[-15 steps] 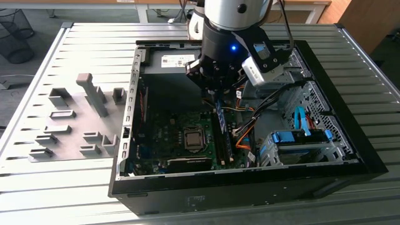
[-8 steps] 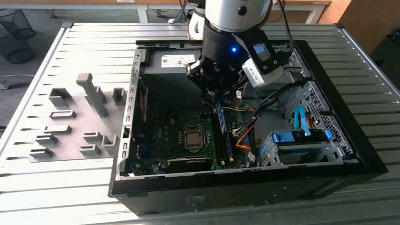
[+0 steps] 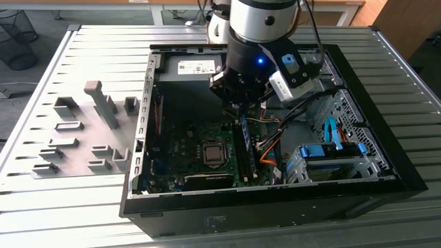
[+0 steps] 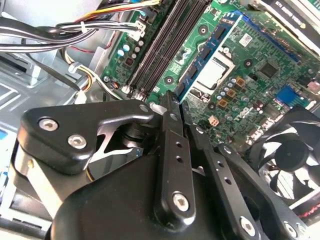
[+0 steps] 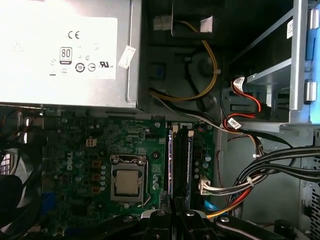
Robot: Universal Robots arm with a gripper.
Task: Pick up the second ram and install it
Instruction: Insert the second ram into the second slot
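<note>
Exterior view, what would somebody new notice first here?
The robot arm reaching down into an open computer case, its gripper just above the memory slots on the green motherboard. On the exterior view's left, grey fixture blocks sit on the slatted table.

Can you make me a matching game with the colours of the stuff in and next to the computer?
Things:
1. blocks
2. clips
3. board
4. fan

Colours:
a. blue
b. black
c. grey
d. green

Pairs: 1-c, 2-a, 3-d, 4-b
</note>
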